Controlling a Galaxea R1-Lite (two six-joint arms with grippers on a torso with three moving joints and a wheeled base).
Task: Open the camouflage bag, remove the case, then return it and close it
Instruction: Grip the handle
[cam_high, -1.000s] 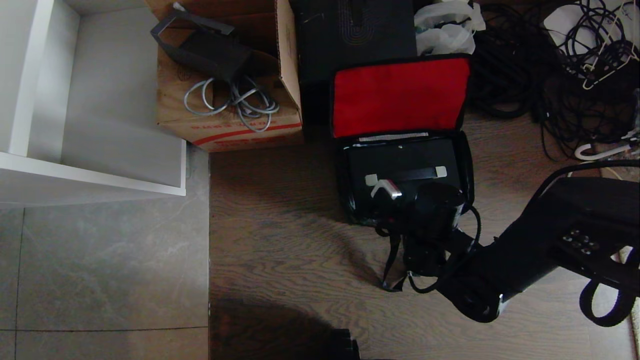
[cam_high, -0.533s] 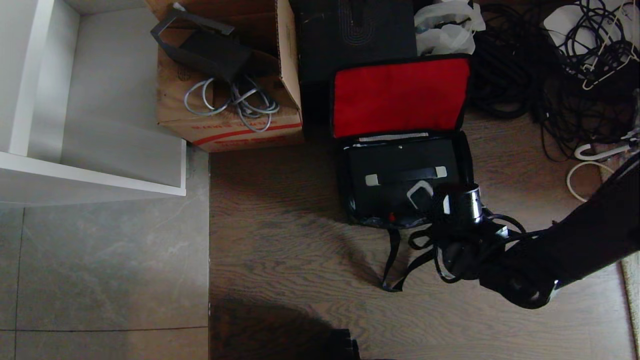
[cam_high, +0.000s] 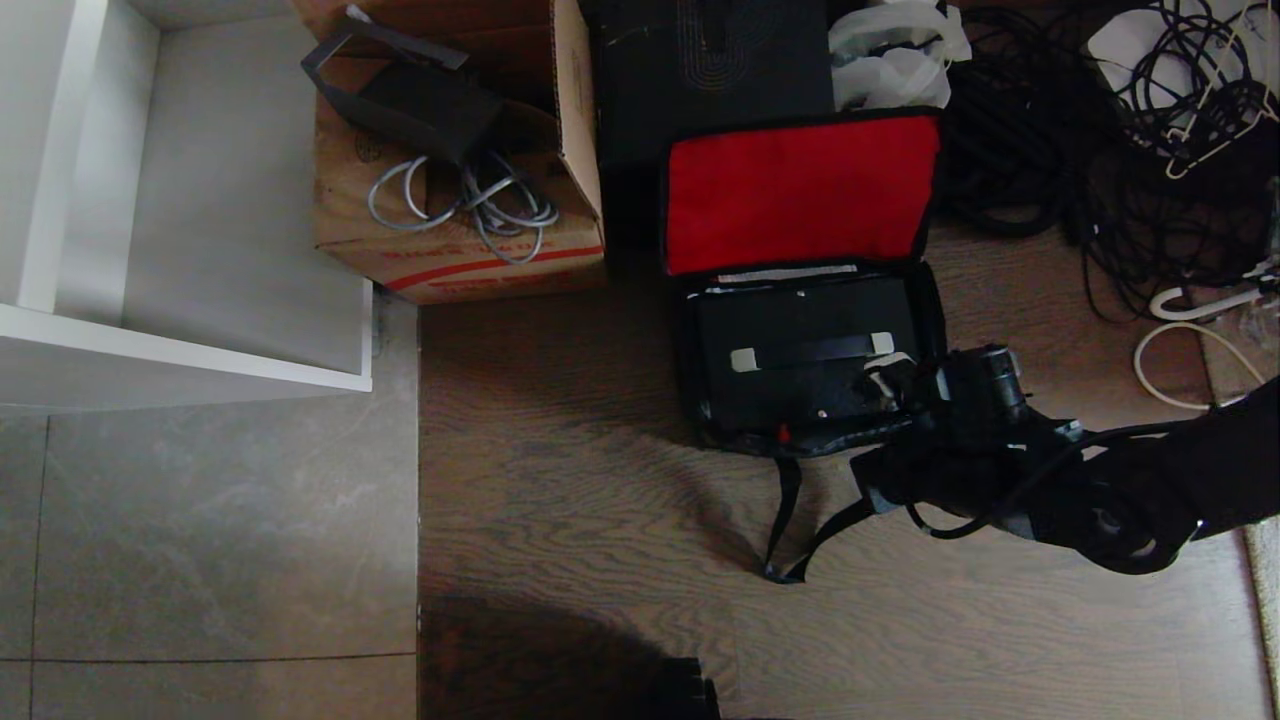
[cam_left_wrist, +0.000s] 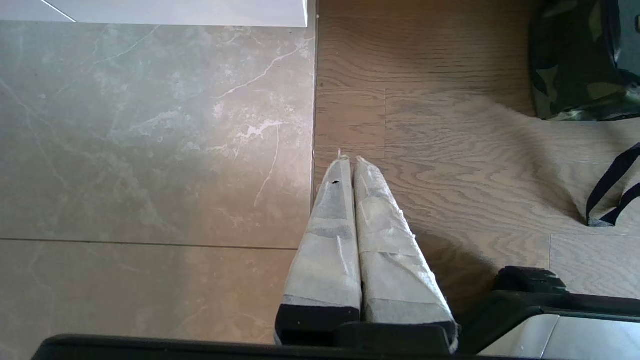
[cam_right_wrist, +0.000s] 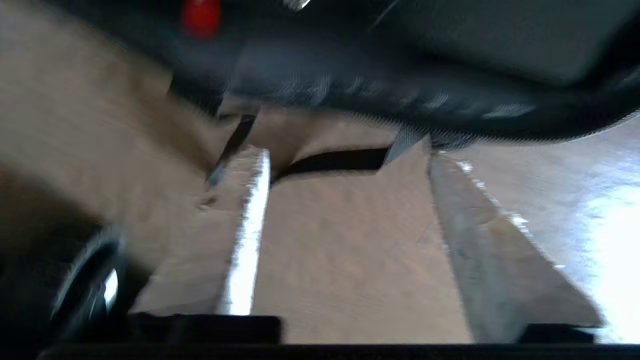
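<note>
The camouflage bag (cam_high: 930, 300) stands open on the wood floor, its red-lined lid (cam_high: 800, 190) tipped back. Inside it lies the black case (cam_high: 800, 385), handle (cam_high: 810, 352) with silver end brackets facing up. A blurred red knob (cam_right_wrist: 201, 17) shows on the case's near side. My right gripper (cam_high: 888, 376) is at the bag's near right corner, beside the handle's right end. In the right wrist view the right gripper (cam_right_wrist: 342, 155) is open, with only floor and the black strap (cam_right_wrist: 330, 161) between its fingers. My left gripper (cam_left_wrist: 348, 160) hangs parked and shut over the floor, left of the camouflage bag (cam_left_wrist: 570, 65).
A brown cardboard box (cam_high: 450, 250) with grey cables stands left of the bag. A taller plain black box (cam_high: 710, 60) and a white plastic bag (cam_high: 895, 50) sit behind it. Tangled black cables (cam_high: 1100, 150) lie at the right, a white shelf (cam_high: 180, 350) at the left. The bag's strap (cam_high: 790, 520) trails toward me.
My right gripper, shut over the case by the handle a second ago, has swung right to the bag's corner, its wrist has rolled, and it has opened. Bag and case have not moved.
</note>
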